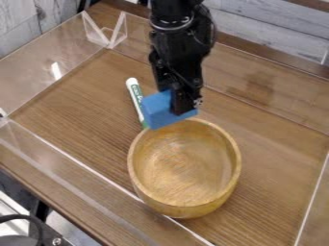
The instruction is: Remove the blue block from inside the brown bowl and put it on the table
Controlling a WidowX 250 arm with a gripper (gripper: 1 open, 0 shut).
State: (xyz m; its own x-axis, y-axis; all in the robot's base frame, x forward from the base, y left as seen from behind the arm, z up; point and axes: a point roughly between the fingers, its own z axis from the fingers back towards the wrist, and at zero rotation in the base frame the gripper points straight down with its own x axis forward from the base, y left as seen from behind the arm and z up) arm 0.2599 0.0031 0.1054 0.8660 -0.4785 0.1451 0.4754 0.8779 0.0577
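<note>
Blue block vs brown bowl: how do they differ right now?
The blue block is small and boxy, the brown bowl large and round. The block is plain blue, the bowl light brown. The block is in the gripper; the bowl sits on the table.

Smooth wood bowl (184, 173), matt blue block (164, 111).
</note>
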